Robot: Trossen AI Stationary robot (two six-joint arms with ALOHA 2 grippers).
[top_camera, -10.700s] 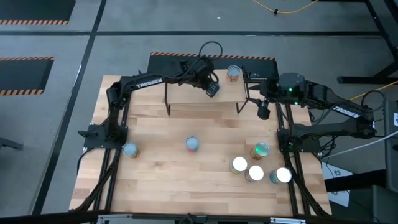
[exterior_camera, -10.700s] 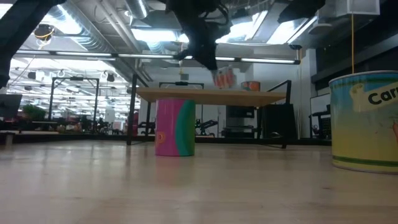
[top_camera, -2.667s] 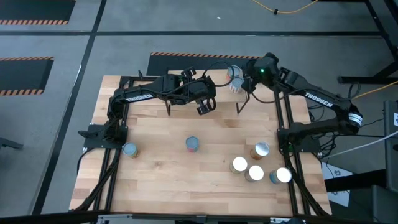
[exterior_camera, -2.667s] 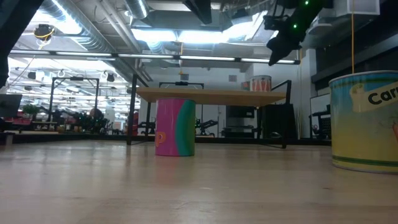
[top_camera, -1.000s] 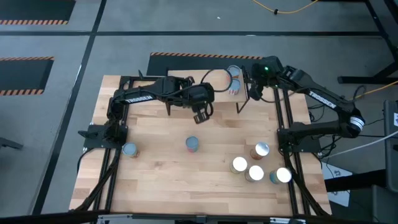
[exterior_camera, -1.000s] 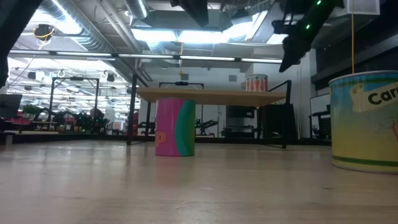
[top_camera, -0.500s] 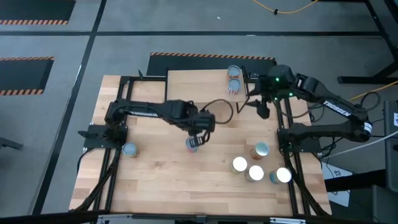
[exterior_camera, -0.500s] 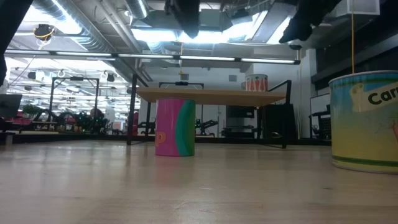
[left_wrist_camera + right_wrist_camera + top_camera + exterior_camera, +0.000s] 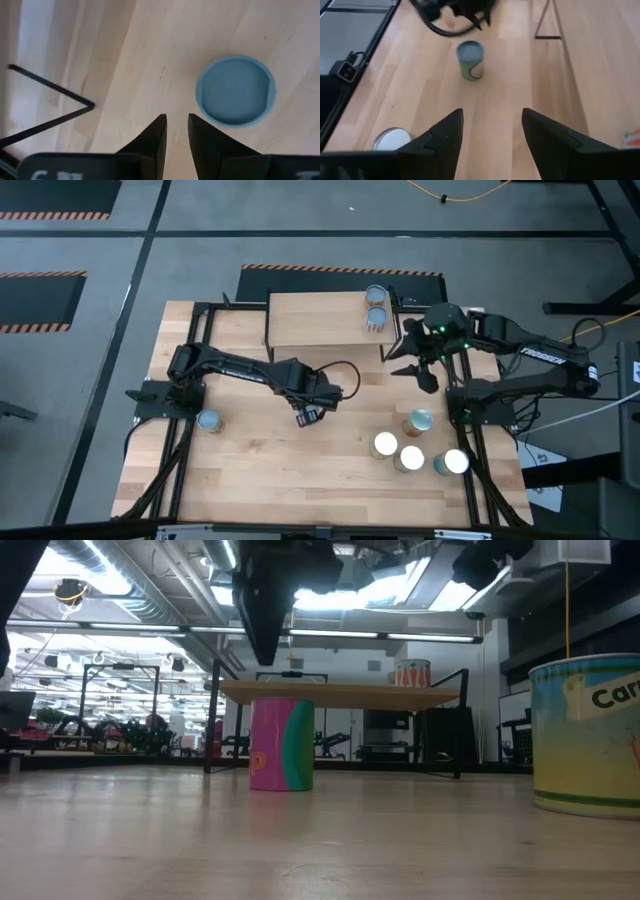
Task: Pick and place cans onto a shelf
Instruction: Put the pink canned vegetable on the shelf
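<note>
The shelf (image 9: 320, 320) stands at the table's far edge with two cans (image 9: 377, 306) on its right end; one of them shows in the low view (image 9: 412, 673). A pink and green can with a blue top (image 9: 282, 744) stands upright mid-table. My left gripper (image 9: 310, 415) hovers over it, fingers nearly together and pointing down, the can's top (image 9: 235, 90) just beside them. My right gripper (image 9: 425, 375) is open and empty in the air off the shelf's right near corner. It sees the same can in the right wrist view (image 9: 471, 60).
One can (image 9: 208, 420) stands at the table's left. Several cans (image 9: 411, 457) cluster at the near right, and one of them fills the low view's right edge (image 9: 588, 735). The shelf's black legs (image 9: 50, 100) stand close behind my left gripper.
My left gripper has gone from beside the shelf toward the table's near edge and down, to above the mid-table can. My right gripper has drawn back from the shelf's right end toward the near right. A second can now stands on the shelf; the other cans have stayed put.
</note>
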